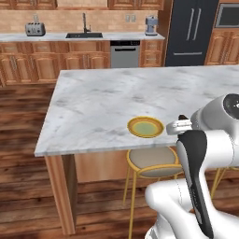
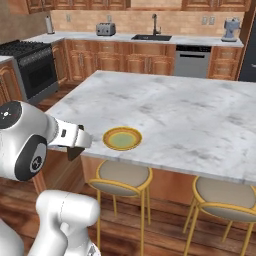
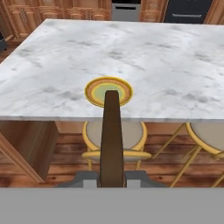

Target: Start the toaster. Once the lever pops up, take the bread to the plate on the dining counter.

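Observation:
My gripper [image 3: 111, 177] is shut on the bread [image 3: 111, 135], a thin brown slice seen edge-on that sticks forward from between the fingers. Its tip points at the yellow-green plate [image 3: 108, 90], which lies near the front edge of the marble dining counter [image 3: 166, 65]. From the base views, the gripper [image 1: 181, 123] [image 2: 81, 141] hovers in front of the counter edge, beside the plate [image 1: 145, 127] [image 2: 122, 138] and apart from it. The silver toaster [image 1: 35, 30] [image 2: 105, 29] stands far off on the back worktop.
Round tan stools with yellow legs [image 1: 154, 161] [image 2: 122, 177] [image 2: 225, 195] stand under the counter's front edge, below the plate. A black stove [image 2: 30, 65] is at the left. Sink [image 1: 84, 34], dishwasher [image 1: 125, 53] and dark fridge [image 1: 191, 32] line the back wall.

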